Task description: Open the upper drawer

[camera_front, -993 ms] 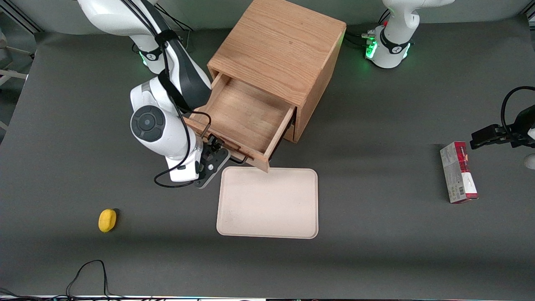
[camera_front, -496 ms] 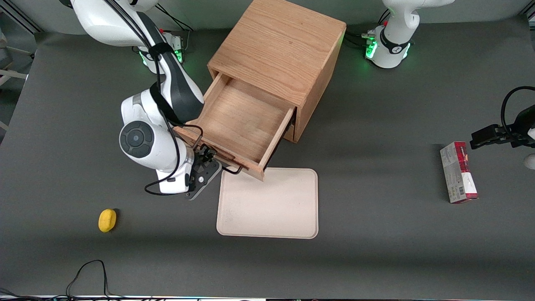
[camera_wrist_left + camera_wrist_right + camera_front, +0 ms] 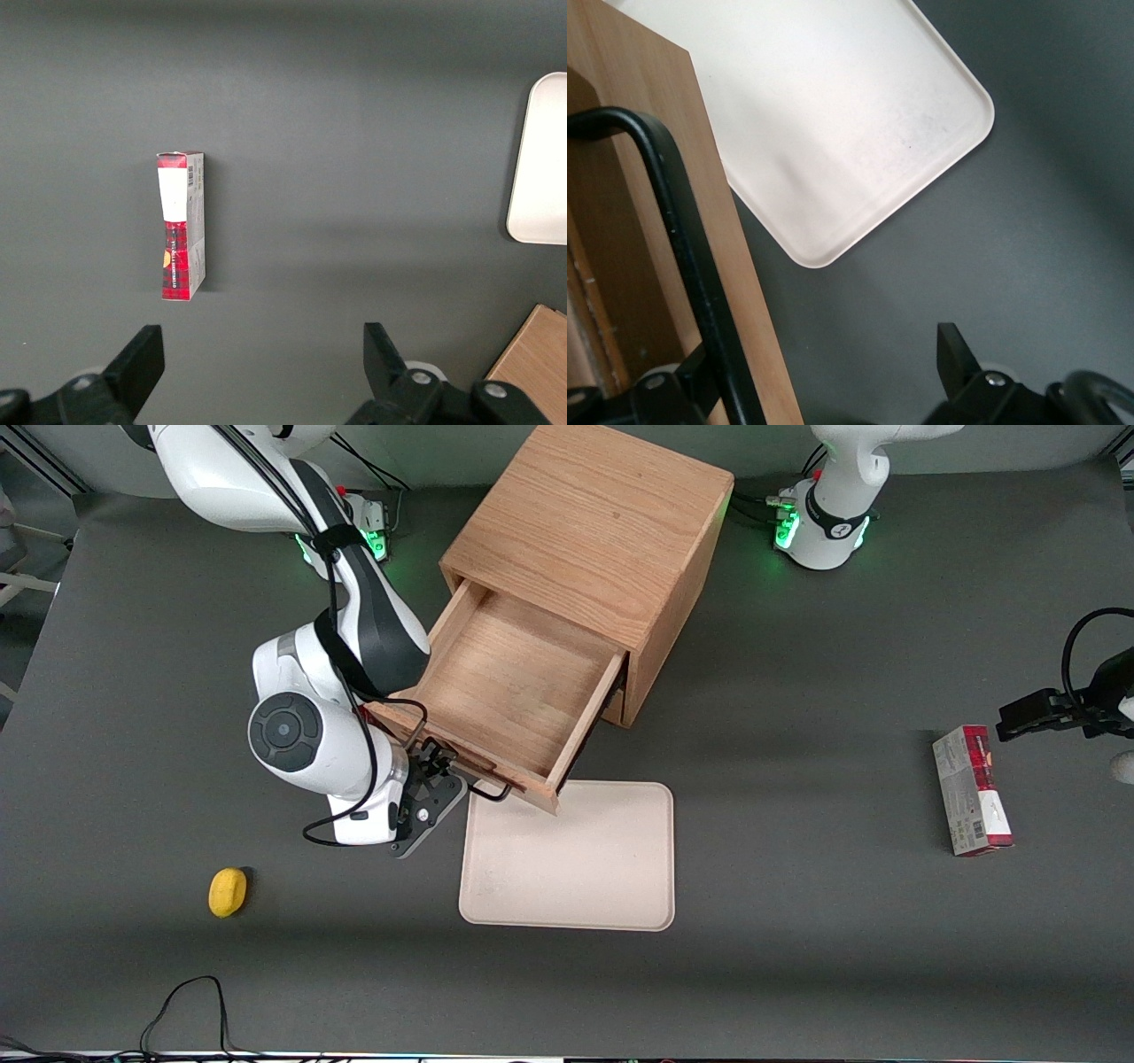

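The oak cabinet (image 3: 594, 522) stands at the back middle of the table. Its upper drawer (image 3: 514, 682) is pulled well out, with its bare wooden floor showing. The drawer's thin black bar handle (image 3: 492, 790) runs along its front, which also shows in the right wrist view (image 3: 673, 159) with the handle (image 3: 682, 248). My right gripper (image 3: 434, 766) is at the handle's end toward the working arm. It is open (image 3: 826, 363), fingers wide apart, with the bar lying against one finger (image 3: 700, 376). The lower drawer is mostly hidden under the upper one.
A beige tray (image 3: 576, 868) lies on the grey table just nearer the front camera than the drawer front, also in the right wrist view (image 3: 833, 115). A small yellow object (image 3: 228, 891) lies toward the working arm's end. A red box (image 3: 970, 788) lies toward the parked arm's end.
The upper drawer has slid further out of the cabinet. My right gripper has moved with its handle, nearer the front camera and toward the working arm's end.
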Robot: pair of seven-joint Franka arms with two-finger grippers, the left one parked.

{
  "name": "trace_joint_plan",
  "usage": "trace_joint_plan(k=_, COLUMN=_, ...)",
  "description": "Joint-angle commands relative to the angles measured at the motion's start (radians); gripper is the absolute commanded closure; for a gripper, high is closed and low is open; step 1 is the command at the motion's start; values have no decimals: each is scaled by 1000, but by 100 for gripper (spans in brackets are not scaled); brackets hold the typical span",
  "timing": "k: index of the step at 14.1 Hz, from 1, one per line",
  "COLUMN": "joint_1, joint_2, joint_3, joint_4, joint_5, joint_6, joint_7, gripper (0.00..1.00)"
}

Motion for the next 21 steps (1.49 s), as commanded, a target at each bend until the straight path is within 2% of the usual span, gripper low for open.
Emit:
trace_joint_plan(k=1, joint_1=-15, joint_2=21, joint_3=6, joint_4=79, joint_5=1, joint_6=-37, joint_7=-2, gripper=0)
trace_joint_plan(k=7, joint_1=-28, joint_2=-25, joint_3=-8, joint_4=219, joint_5=0, joint_6=-205, joint_7=21, gripper=0)
trace_joint_plan(k=9, joint_1=-35, joint_2=-87, joint_3=-12, joint_4=218, joint_5=-8, joint_6=-221, joint_7=105, gripper=0)
trace_joint_plan(k=12, joint_1=-38, joint_2=-170, joint_3=-69, joint_4=218, joint_5=-19, joint_6=-251, joint_7=345, gripper=0)
trace_joint_plan(k=18, joint_1=-28, joint_2=-243, joint_3=-271, joint_4=208, joint_5=-35, joint_6=-405, joint_7=389, gripper=0)
trace_joint_plan(k=21, joint_1=-28, joint_2=-259, joint_3=-350, joint_4=205, joint_5=-35, joint_6=-422, joint_7=417, gripper=0)
